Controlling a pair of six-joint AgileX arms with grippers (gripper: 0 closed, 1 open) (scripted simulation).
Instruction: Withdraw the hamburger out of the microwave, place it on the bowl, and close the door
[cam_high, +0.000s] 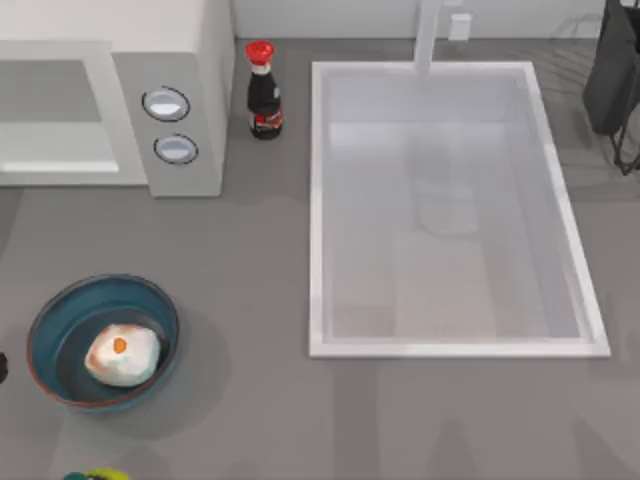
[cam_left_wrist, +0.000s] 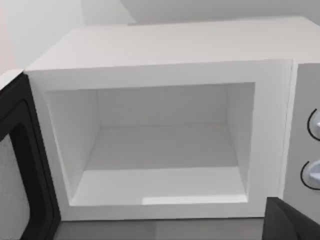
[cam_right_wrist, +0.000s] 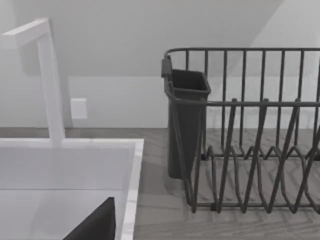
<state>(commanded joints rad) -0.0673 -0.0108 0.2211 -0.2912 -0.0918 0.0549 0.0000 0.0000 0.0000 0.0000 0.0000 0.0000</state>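
With the hamburger (cam_high: 122, 354) already seated in the bowl (cam_high: 50, 330) at front left, the door (cam_left_wrist: 20, 165) is seen swung open beside the empty microwave (cam_left_wrist: 165, 50) cavity, apparently nearer the left arm; finger states cannot be told.

No text, number or brand can be read anywhere. The dark bottle (cam_high: 264, 97) just beside the microwave (cam_high: 180, 60) carries a red-and-white label, but its marks are too small to make out. The microwave's two knobs (cam_high: 166, 104) show no legible markings.
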